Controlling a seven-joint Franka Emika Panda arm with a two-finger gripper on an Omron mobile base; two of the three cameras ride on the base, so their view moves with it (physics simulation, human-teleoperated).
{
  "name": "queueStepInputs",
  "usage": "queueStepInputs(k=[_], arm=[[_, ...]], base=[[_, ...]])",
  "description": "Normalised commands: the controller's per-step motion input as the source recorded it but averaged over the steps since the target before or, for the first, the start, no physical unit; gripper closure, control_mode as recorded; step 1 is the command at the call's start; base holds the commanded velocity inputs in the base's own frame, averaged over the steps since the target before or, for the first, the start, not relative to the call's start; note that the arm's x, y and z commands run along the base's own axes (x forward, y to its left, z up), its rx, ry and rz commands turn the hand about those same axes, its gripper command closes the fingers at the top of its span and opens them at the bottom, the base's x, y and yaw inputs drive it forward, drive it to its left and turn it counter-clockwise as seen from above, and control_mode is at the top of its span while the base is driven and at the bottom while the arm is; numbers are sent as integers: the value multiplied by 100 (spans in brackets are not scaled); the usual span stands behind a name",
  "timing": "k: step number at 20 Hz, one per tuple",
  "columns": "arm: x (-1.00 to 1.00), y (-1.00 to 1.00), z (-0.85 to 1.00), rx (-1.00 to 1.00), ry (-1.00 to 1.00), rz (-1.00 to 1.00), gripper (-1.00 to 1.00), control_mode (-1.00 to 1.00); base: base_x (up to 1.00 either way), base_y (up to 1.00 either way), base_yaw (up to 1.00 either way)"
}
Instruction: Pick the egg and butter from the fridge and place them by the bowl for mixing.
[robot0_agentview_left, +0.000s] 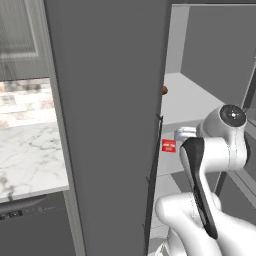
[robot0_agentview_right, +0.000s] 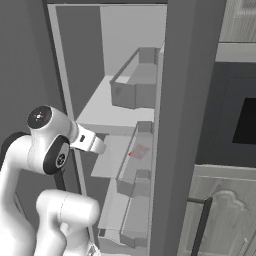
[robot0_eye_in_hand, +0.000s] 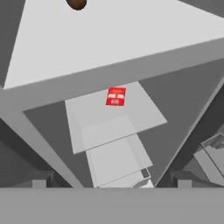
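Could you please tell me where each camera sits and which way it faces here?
Left base view: behind the arm's left, facing the open fridge; arm at lower right.
Right base view: behind its right, facing the fridge shelves and door bins; arm at lower left.
Hand view: on the hand, looking along the shelves.
Shared: the red packet in all three; the egg in left base and hand views.

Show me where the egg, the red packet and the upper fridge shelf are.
egg (robot0_agentview_left: 164, 90): left base view, its visible side.
red packet (robot0_eye_in_hand: 116, 96): hand view, its middle.
upper fridge shelf (robot0_eye_in_hand: 118, 39): hand view, bare top surface.
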Motion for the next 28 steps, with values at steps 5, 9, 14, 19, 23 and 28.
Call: queueStepInputs(k=[5,9,14,19,23,28], arm=[[-2,-12,39,12,-6,4,-100,-100],[15,-8,42,10,-1,5,-100,-100],[33,0,43,7,4,2,-100,-100],[33,-6,23,5,6,0,-100,-100],[45,-4,6,1,0,0,-100,-100],[36,-8,-1,0,-4,5,-100,-100]], base=[[0,0,0],[0,0,0],[0,0,0],[0,0,0],[0,0,0],[0,0,0]])
